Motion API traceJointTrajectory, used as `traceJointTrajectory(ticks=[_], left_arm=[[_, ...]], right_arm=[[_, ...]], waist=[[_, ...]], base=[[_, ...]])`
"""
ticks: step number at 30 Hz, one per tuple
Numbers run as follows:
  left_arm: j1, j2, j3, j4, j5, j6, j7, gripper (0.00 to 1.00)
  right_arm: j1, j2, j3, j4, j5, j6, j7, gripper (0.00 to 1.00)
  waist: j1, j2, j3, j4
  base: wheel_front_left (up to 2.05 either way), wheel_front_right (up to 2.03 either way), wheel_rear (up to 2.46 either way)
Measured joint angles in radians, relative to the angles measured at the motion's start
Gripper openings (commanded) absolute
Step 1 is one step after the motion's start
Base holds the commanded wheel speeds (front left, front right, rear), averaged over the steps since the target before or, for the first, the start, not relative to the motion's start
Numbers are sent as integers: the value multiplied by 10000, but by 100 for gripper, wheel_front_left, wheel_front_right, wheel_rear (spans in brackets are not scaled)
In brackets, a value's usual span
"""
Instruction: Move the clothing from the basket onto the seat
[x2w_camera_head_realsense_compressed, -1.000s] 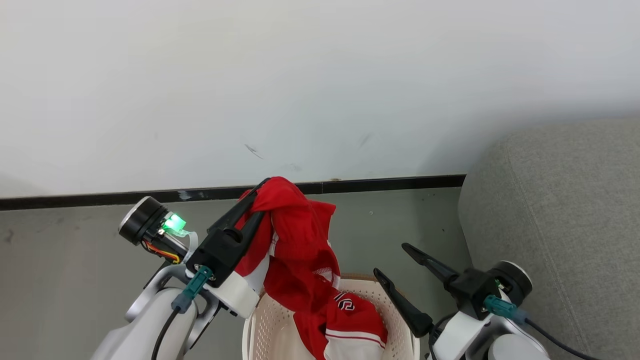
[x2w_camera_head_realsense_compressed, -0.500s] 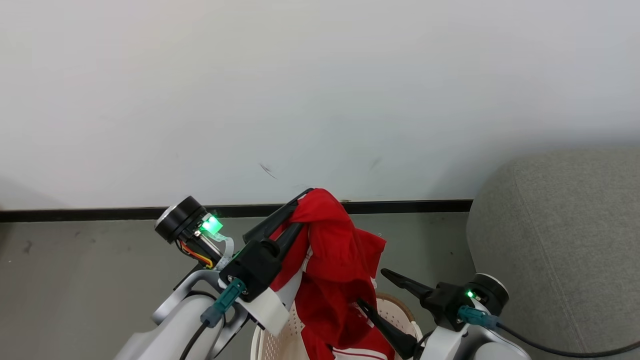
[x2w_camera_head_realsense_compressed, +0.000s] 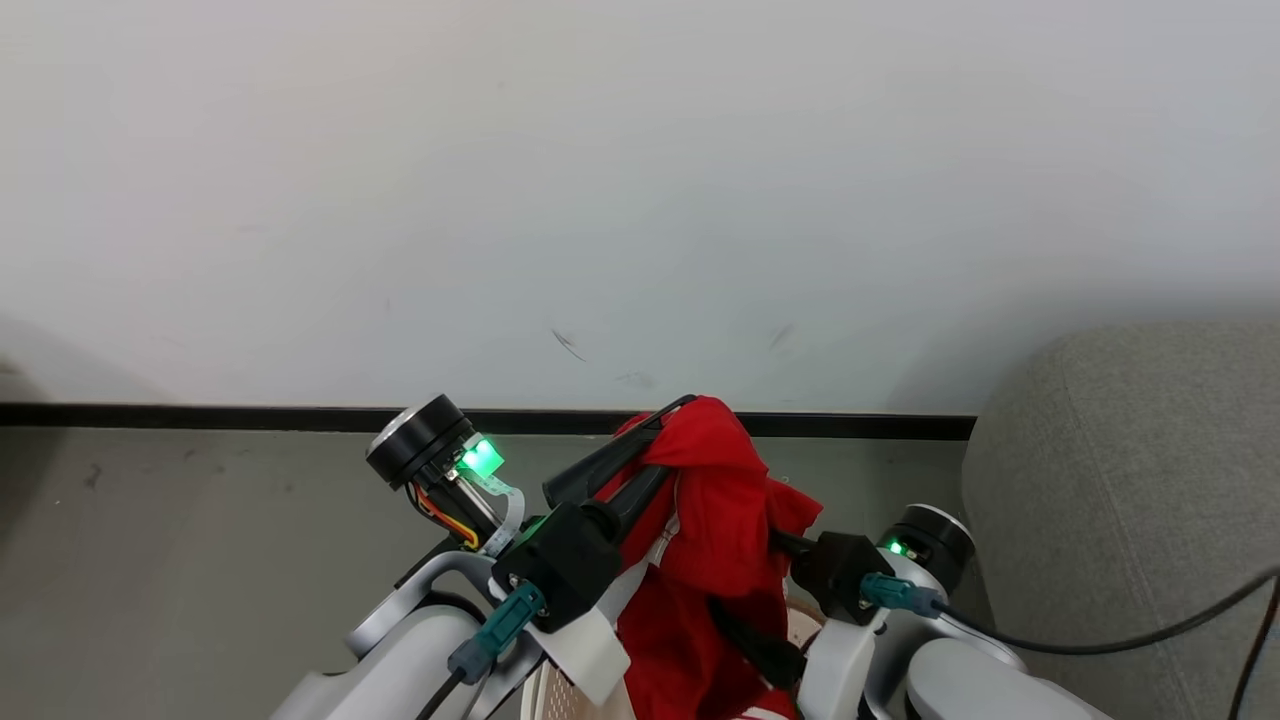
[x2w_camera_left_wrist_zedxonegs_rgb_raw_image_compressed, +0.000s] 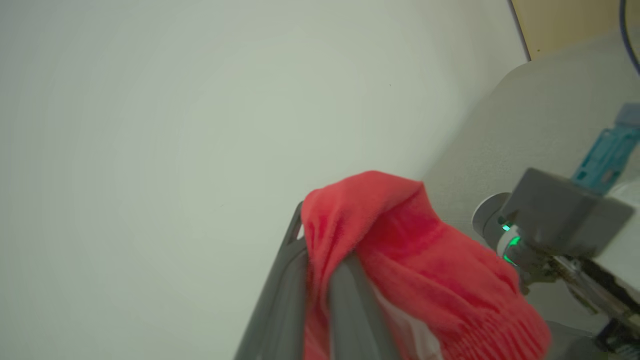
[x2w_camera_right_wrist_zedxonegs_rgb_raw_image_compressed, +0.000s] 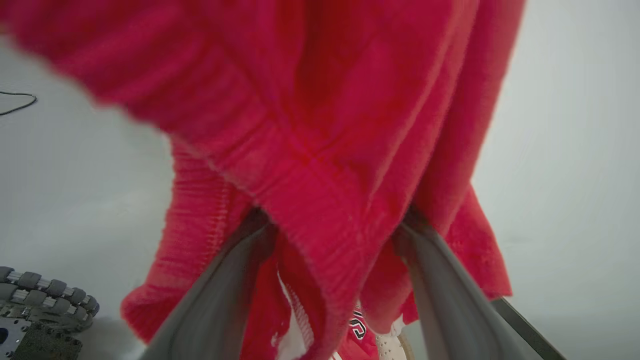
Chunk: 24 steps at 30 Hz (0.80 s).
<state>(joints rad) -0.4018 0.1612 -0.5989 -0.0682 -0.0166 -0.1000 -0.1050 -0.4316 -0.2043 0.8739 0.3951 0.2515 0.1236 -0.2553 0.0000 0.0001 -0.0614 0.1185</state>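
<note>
Head view: the left gripper (x2w_camera_head_realsense_compressed: 668, 425) pinches the red clothing (x2w_camera_head_realsense_compressed: 725, 500) up over the basket (x2w_camera_head_realsense_compressed: 543, 692), the grey seat (x2w_camera_head_realsense_compressed: 1120, 480) off to the right. Left wrist: it drapes soft and light. Right wrist: the right gripper (x2w_camera_right_wrist_zedxonegs_rgb_raw_image_compressed: 335, 220) gapes around hanging folds; I'd pinch the ribbed band (x2w_camera_right_wrist_zedxonegs_rgb_raw_image_compressed: 295, 185).

The clothing (x2w_camera_head_realsense_compressed: 720, 510) is soft red knit cloth, fuzzy and matt, with a ribbed band. The seat (x2w_camera_head_realsense_compressed: 1130, 480) wears a coarse, matt grey woven fabric. The left claw (x2w_camera_head_realsense_compressed: 668, 432) looks like dull black plastic, the forearm shell (x2w_camera_head_realsense_compressed: 400, 670) is smooth, glossy pale plastic, and the floor (x2w_camera_head_realsense_compressed: 200, 540) is smooth grey, lightly scuffed.
</note>
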Motion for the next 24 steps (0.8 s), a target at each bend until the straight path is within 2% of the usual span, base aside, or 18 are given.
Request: traceJointTrajectory(ticks=[2,3,4,7,8,15,20,24], left_arm=[[0,-4,-27,-84,-13,-6,82,0],[0,-6,-36,-115,-31,-6,84,0],[0,-12,-38,-134,-63,-6,90,0],[13,-4,-23,-190,-100,-6,211,0],[30,-4,-6,-217,-107,-6,221,0],[387,33,426,-330,-454,176,332,0],[900,90,913,-65,-717,476,330,0],[1314,144,1227,182,-1016,719,322,0]], right_arm=[[-192,146,205,79,96,2,0,100],[-273,226,290,102,125,2,0,83],[-328,290,349,128,150,2,0,56],[-505,393,539,332,178,2,0,19],[-520,395,552,334,180,2,0,0],[-688,403,343,299,385,2,0,0],[-676,190,-303,61,479,2,0,0],[-637,-96,-1264,-203,583,2,0,0]], waist=[[0,0,6,60],[0,0,11,87],[0,0,15,114],[0,0,36,185],[0,0,46,205],[0,0,147,230],[0,0,196,114],[0,0,228,-14]], base=[[0,0,0],[0,0,0],[0,0,0],[0,0,0],[0,0,0],[0,0,0],[0,0,0],[0,0,0]])
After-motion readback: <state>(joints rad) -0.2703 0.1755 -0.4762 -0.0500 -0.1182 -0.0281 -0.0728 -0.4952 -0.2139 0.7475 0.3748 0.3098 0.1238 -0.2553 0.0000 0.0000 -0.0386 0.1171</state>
